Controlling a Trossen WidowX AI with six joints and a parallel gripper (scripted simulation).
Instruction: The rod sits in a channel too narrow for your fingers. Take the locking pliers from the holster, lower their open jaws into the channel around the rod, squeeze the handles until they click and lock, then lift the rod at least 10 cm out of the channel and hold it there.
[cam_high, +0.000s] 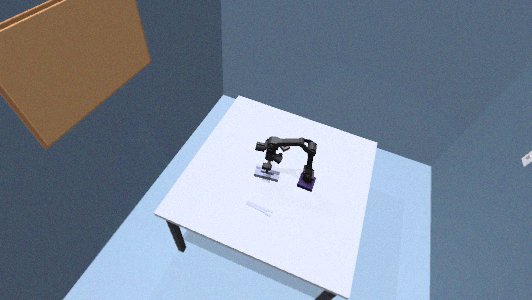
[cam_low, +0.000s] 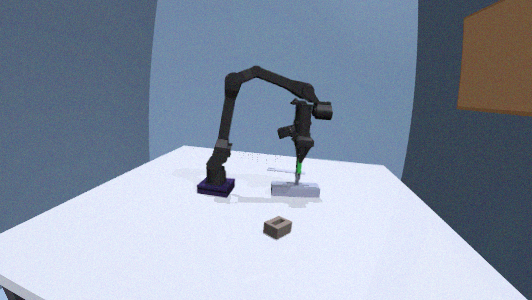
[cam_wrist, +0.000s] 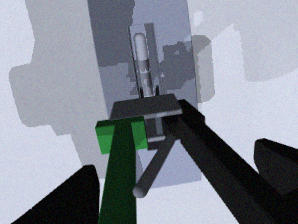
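With the green-and-black locking pliers (cam_low: 299, 168) (cam_wrist: 122, 170) upright at the pale lavender channel block (cam_high: 258, 174) (cam_low: 284, 190) (cam_wrist: 176, 22), I am at the lowering-and-squeezing step. The fingers (cam_high: 267, 169) (cam_low: 299, 159) stand wide, holding the spread handles between them. The grey round-ended rod (cam_wrist: 141, 47) lies in the channel, its near part hidden by the pliers' head; I cannot tell how deep the jaws sit around it. Next I should check that they straddle it, then squeeze evenly until they lock, before any lift. Squeezing too early could pinch the rod's top and let it slip.

The white surface (cam_high: 300, 245) (cam_low: 125, 240) (cam_wrist: 285, 27) also carries a brown box-shaped holster (cam_high: 285, 148) (cam_low: 270, 230), without the pliers, and a pale flat strip (cam_high: 259, 208) (cam_low: 279, 170). Blue walls surround me, with an orange-brown panel (cam_high: 75, 65) (cam_low: 495, 65) to one side.
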